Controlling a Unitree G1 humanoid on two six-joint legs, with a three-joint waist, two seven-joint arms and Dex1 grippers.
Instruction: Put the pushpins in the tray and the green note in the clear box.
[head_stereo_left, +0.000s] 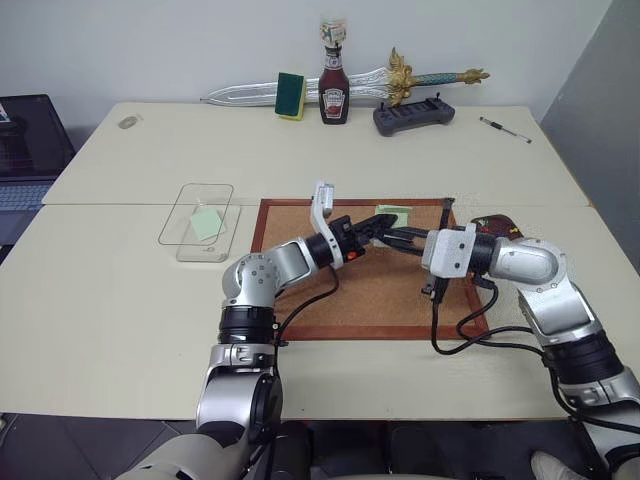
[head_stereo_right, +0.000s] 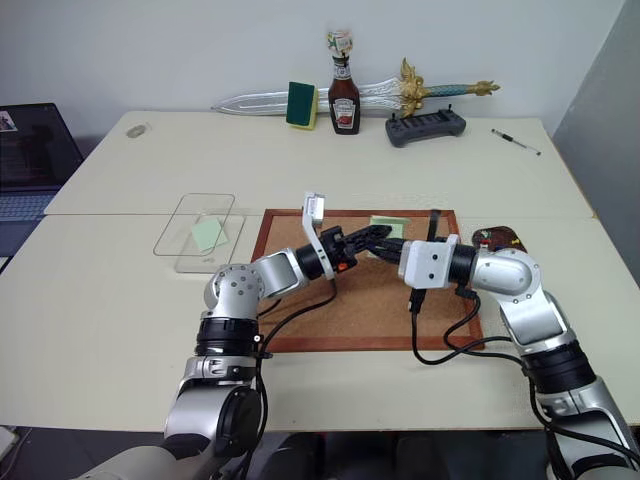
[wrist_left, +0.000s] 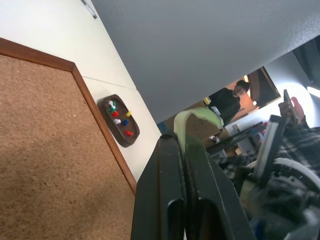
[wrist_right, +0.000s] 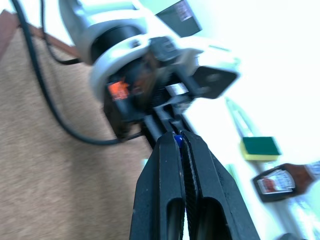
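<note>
My left gripper (head_stereo_left: 384, 228) hovers over the far part of the cork board (head_stereo_left: 330, 300), shut on a curled pale green note (wrist_left: 196, 121). That note (head_stereo_left: 394, 214) shows just past its fingertips. My right gripper (head_stereo_left: 394, 238) meets it tip to tip from the right, shut on a pushpin whose blue head (wrist_right: 175, 136) peeks out between the fingertips. A second green note (head_stereo_left: 207, 223) lies in the clear box (head_stereo_left: 185, 243), left of the board. The dark brown tray (wrist_left: 131, 142), holding several coloured pushpins (wrist_left: 120, 119), sits off the board's right edge, and my right arm partly hides the tray (head_stereo_left: 499, 224).
Along the table's far edge stand a green-and-yellow sponge (head_stereo_left: 291, 95), a ketchup bottle (head_stereo_left: 333, 85), a toy sword (head_stereo_left: 430, 77), a dark grey controller (head_stereo_left: 413, 115) and a pen (head_stereo_left: 504, 129). A laptop (head_stereo_left: 25, 150) sits at far left. A person (wrist_left: 227, 102) stands in the background.
</note>
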